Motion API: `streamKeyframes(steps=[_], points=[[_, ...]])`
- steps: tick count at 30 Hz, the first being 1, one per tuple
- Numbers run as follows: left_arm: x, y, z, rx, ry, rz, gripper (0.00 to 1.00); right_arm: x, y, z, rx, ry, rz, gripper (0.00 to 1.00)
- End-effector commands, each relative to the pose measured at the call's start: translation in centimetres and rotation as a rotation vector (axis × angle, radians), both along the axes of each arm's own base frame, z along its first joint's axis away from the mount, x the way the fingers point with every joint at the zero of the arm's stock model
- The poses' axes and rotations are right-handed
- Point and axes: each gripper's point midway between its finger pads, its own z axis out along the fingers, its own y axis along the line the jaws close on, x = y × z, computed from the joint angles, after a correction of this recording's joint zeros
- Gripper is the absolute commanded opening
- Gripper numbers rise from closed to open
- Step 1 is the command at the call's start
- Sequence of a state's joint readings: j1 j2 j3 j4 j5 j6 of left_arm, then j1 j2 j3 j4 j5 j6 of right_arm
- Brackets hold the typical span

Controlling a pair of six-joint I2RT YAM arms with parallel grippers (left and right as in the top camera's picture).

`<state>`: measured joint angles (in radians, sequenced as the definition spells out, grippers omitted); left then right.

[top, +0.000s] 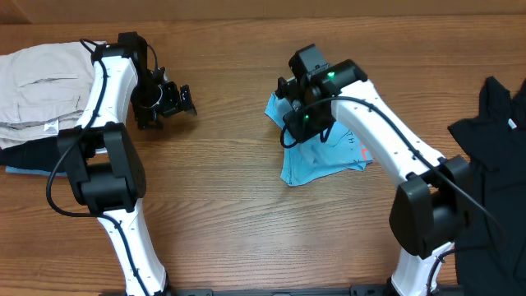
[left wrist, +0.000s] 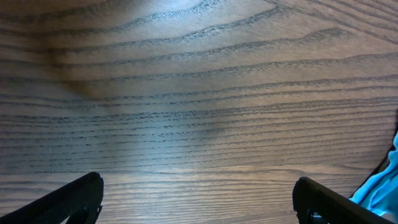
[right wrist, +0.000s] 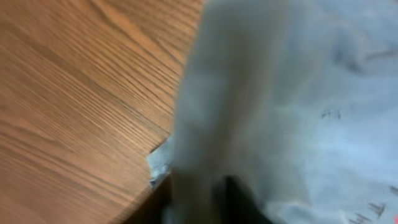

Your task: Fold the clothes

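At the near edge of the wooden counter (top: pixel 230 189) the left arm (top: pixel 115 173) and the right arm (top: pixel 394 140) rise from their bases and reach away across the wood. Just to the right of the right arm lies a black garment (top: pixel 493 131), spread loosely along the counter's right side and running out of view.

Further in, right of centre, the light blue T-shirt (top: pixel 329 160) lies on the counter as a small, rumpled, partly folded heap, its near edge ending in a pointed corner and a little print showing near its right edge. It lies well apart from both other garments. The right fingers (top: pixel 294 130) are raised over the shirt's far-left part. The wrist hides them from overhead, and the right wrist view is partly filled with blurred pale blue cloth pressed close to the lens, so I cannot tell whether they are open, closed or gripping the cloth.

At about the same depth on the left, the left fingers (top: pixel 177 100) stand wide open over bare wood, holding nothing. In the left wrist view the two dark tips sit at opposite bottom corners, with a sliver of blue cloth at the right edge.

Farthest back, in the left corner, a beige garment (top: pixel 41 90) lies folded, with a blue cloth strip (top: pixel 25 169) showing under its near edge.
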<state>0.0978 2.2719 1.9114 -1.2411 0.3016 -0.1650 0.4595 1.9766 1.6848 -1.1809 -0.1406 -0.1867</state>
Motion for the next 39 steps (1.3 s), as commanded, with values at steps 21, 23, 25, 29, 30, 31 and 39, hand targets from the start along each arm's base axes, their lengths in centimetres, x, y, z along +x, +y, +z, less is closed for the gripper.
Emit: streamKeyframes(steps=[21, 23, 25, 29, 30, 31, 39], points=[[0.5, -0.1, 1.4, 0.01, -0.042, -0.017, 1.0, 7.8, -8.4, 3.2, -0.005, -0.195, -0.415, 0.6], [0.5, -0.1, 1.4, 0.011, -0.042, -0.017, 1.0, 8.7, -11.4, 3.3, 0.004, -0.191, -0.538, 0.68], [0.5, -0.1, 1.4, 0.01, -0.042, -0.017, 1.0, 9.1, -14.8, 3.2, -0.005, -0.181, -0.628, 0.95], [3.7, -0.3, 1.8, 0.0, -0.169, 0.005, 1.0, 9.2, -21.9, 3.1, -0.065, -0.186, -0.777, 1.0], [3.4, -1.4, 2.0, -0.06, -0.142, 0.051, 1.0, 9.2, -22.6, 3.1, -0.067, -0.186, -0.794, 1.0], [3.1, -3.0, 2.7, -0.157, -0.135, 0.039, 1.0, 9.1, -23.4, 3.1, -0.069, -0.185, -0.811, 1.0], [2.7, -19.1, 3.5, -0.33, -0.208, -0.189, 1.0, 9.1, -24.1, 3.1, -0.07, -0.185, -0.826, 1.0]])
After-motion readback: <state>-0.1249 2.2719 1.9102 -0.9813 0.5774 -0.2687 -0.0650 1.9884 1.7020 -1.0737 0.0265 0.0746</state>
